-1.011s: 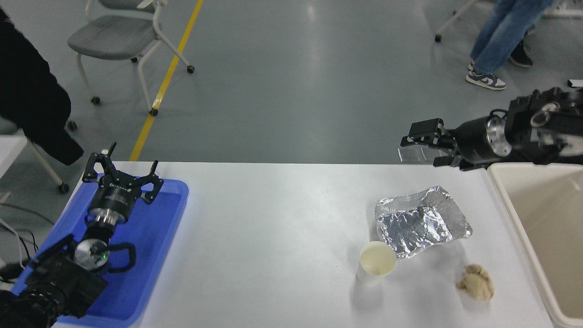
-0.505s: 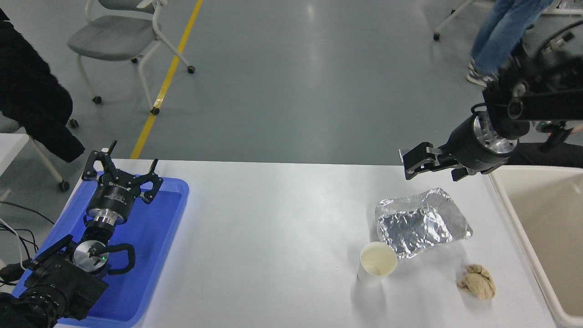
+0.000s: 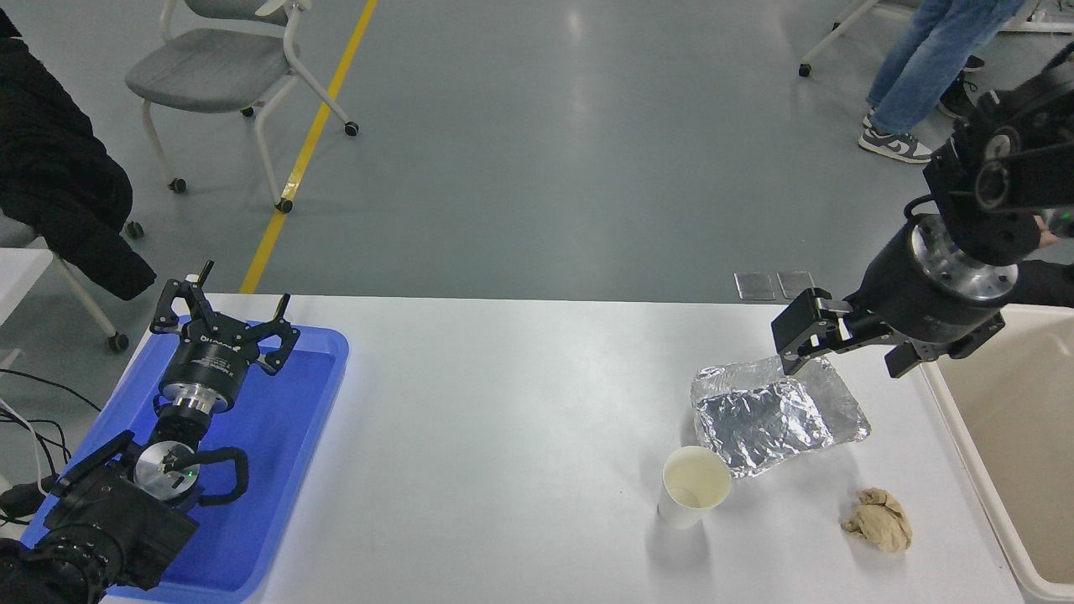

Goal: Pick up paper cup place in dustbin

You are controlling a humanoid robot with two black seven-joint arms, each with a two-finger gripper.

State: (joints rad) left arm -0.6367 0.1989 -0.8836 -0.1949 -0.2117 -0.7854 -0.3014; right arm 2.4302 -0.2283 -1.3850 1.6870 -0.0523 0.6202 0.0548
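I see the paper cup upright near the table's near edge, touching the silver foil tray's corner. My right gripper hangs over that tray's far side; its fingers are spread open. The dustbin sits at the right edge; the left gripper, spread empty, sits parked over the blue tray

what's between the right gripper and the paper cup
In the head view, the crumpled silver foil tray lies between the right gripper and the paper cup.

Glossy grey floor, yellow floor line — grey wheeled chair, white table
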